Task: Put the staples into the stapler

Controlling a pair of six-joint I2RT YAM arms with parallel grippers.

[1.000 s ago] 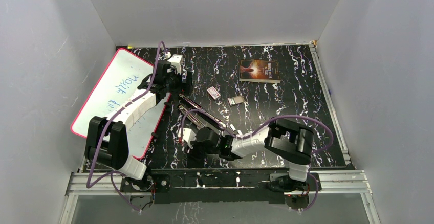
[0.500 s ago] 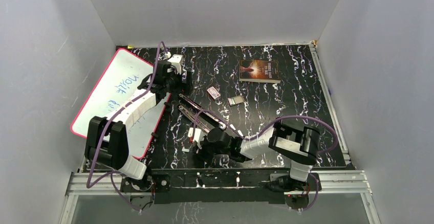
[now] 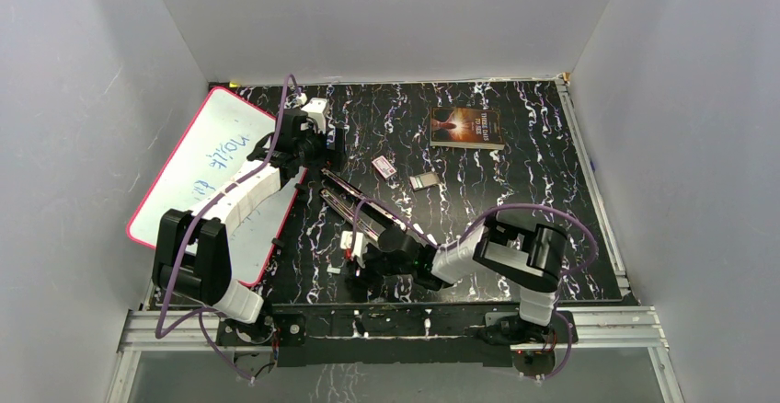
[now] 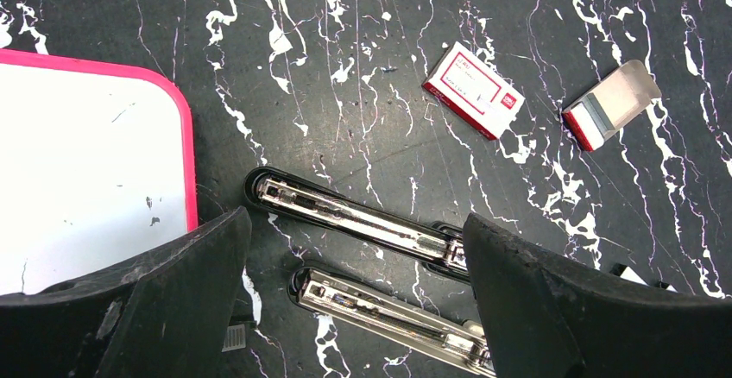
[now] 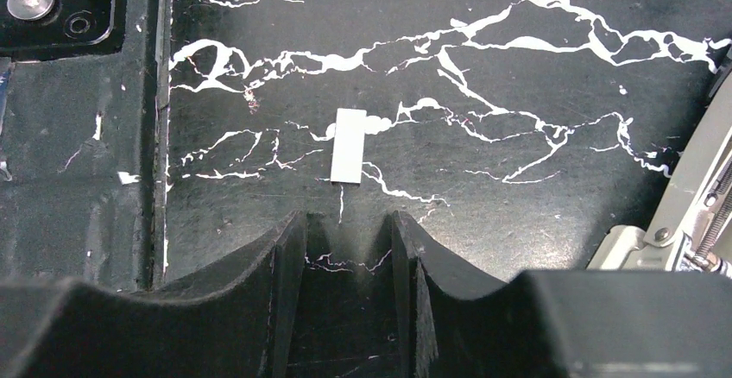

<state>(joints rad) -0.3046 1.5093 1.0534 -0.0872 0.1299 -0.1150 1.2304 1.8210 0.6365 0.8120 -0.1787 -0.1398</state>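
Observation:
Two staplers lie swung open on the black marbled table, side by side. In the left wrist view both staplers show their metal channels, the far one (image 4: 362,219) and the near one (image 4: 388,311). My left gripper (image 4: 356,223) hovers over their ends, open wide and empty. A short white strip of staples (image 5: 348,145) lies flat on the table just ahead of my right gripper (image 5: 347,218). Its jaws stand a little apart with nothing between them. The right gripper (image 3: 354,258) is low near the table's front edge, beside the staplers' hinge ends.
A pink-rimmed whiteboard (image 3: 207,173) lies at the left. A closed red-and-white staple box (image 4: 473,90) and an opened one (image 4: 610,103) sit beyond the staplers. A book (image 3: 466,127) lies at the back. The arm's base plate (image 5: 60,15) is at the right wrist view's left.
My right arm has shifted a little, its gripper staying low by the staplers' hinge ends. The left arm and the staplers have not moved.

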